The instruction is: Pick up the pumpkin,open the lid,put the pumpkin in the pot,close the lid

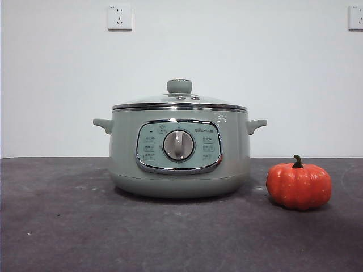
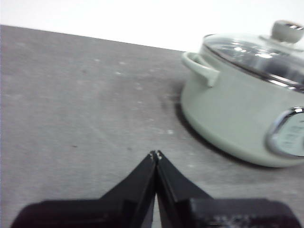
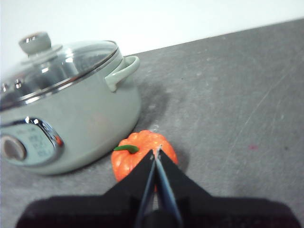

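The sage-green pot (image 1: 179, 153) stands in the middle of the dark table with the glass lid (image 1: 179, 101) shut on it. The orange pumpkin (image 1: 299, 185) sits upright on the table to the right of the pot, a little apart from it. Neither arm shows in the front view. My right gripper (image 3: 156, 151) is shut and empty, held back in front of the pumpkin (image 3: 137, 156) and the pot (image 3: 71, 123). My left gripper (image 2: 155, 154) is shut and empty over bare table, on the other side of the pot (image 2: 237, 109), whose lid (image 2: 261, 50) shows there too.
The dark grey table (image 1: 68, 226) runs to a white wall with two sockets, one at the upper left (image 1: 119, 17) and one at the upper right (image 1: 356, 17). The pot's side handles (image 1: 103, 124) stick out on both sides.
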Available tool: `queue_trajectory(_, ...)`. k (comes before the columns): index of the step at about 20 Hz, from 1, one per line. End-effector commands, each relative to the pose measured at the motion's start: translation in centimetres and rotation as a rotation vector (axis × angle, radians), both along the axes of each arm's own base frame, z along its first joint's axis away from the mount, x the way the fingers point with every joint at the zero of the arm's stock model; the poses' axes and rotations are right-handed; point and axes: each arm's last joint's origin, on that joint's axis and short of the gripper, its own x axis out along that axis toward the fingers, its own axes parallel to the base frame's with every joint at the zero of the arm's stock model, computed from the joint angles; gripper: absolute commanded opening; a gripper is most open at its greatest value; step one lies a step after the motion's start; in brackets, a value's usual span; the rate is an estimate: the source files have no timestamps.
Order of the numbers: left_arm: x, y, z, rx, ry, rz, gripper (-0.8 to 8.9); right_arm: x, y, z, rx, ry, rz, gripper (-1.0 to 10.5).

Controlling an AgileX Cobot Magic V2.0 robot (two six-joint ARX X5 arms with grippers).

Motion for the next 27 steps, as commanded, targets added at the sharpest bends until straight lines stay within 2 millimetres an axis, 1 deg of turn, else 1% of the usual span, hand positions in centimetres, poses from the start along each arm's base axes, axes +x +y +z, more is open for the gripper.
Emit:
queue_trajectory(1,-0.1,-0.1,0.1,-0.084,0.023,-0.024,-0.08,-0.1,0.0,0.3,0.130,0.031,-0.017,-0.1)
queue_trajectory(4,-0.4,-0.2,1.2,-0.119,0.019,-0.050,-0.08,-0.3,0.0,1.5,0.166,0.007,-0.019,-0.1)
queue_trajectory(9,-1.2,-0.1,4.0,-0.119,0.003,-0.054,-0.08,-0.7,-0.1,4.2,0.178,-0.044,-0.015,-0.1)
queue_trajectory(11,-1.6,-0.1,5.3,-0.120,-0.001,-0.060,-0.08,-0.9,-0.1,5.2,0.185,-0.032,-0.016,-0.1)
queue_trajectory(15,-2.1,-0.3,7.8,-0.116,0.024,-0.121,-0.08,-1.1,-0.1,7.7,0.169,0.048,-0.012,-0.1)
queue_trajectory(20,-2.2,-0.5,10.3,-0.059,0.098,-0.218,-0.08,-1.1,0.3,10.9,0.075,0.144,0.126,-0.1)
queue_trajectory(27,-2.1,-0.9,13.5,0.029,0.176,-0.423,-0.08,-0.9,0.8,15.2,-0.061,0.345,0.352,-0.1)
